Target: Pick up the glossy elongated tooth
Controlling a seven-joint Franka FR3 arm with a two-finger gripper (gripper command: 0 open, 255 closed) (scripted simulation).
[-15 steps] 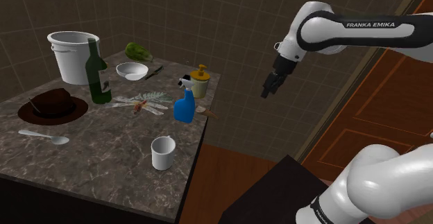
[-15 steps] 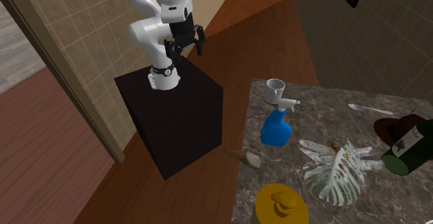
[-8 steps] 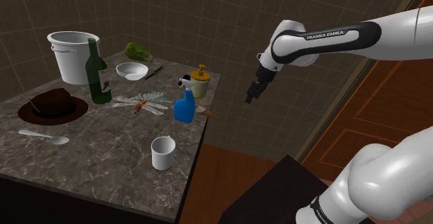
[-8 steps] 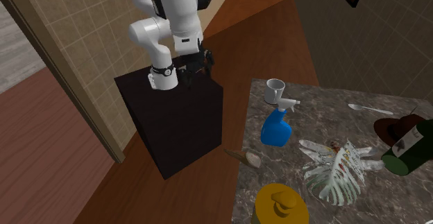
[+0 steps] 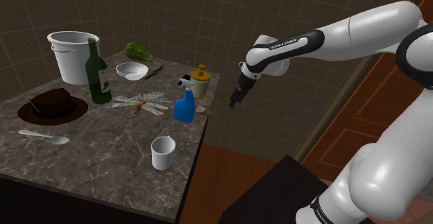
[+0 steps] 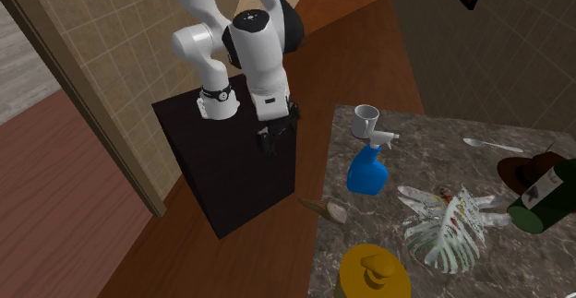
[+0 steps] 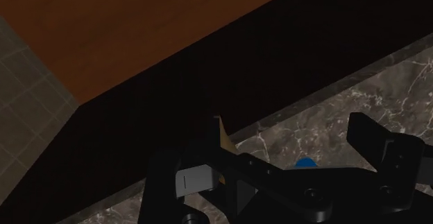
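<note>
gripper (image 5: pixel 234 102) spread wide, empty | tooth (image 6: pixel 329 210) at table (image 6: pixel 415 137) edge | spray bottle (image 6: pixel 367 172) beside

tooth (image 6: pixel 330 211) | brown-to-pale, tapered | lying flat | table (image 6: pixel 369 218) edge

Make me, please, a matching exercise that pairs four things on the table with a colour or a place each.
Things:
1. spray bottle
2. mug
3. hat
4. tooth

Descriptions:
A. white
B. lying across the edge of the table, beside the spray bottle
C. blue
D. dark brown

Pairs: 1-C, 2-A, 3-D, 4-B.
</note>
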